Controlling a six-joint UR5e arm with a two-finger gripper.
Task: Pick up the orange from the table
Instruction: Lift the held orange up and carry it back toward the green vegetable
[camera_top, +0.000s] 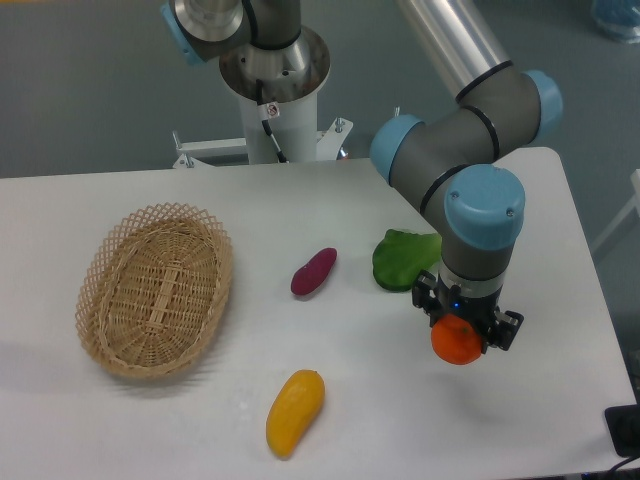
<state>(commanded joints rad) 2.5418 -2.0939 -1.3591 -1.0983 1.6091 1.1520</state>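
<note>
The orange (456, 342) is a small bright-orange ball held between the black fingers of my gripper (464, 326), which is shut on it at the right side of the white table (300, 420). The wrist points straight down and covers the fruit's top. The orange hangs well above the tabletop.
A green leafy vegetable (400, 258) lies just behind the gripper. A purple sweet potato (314, 271) sits mid-table and a yellow-orange mango (294, 410) near the front edge. A woven basket (155, 288) stands at the left. The table's right edge is close by.
</note>
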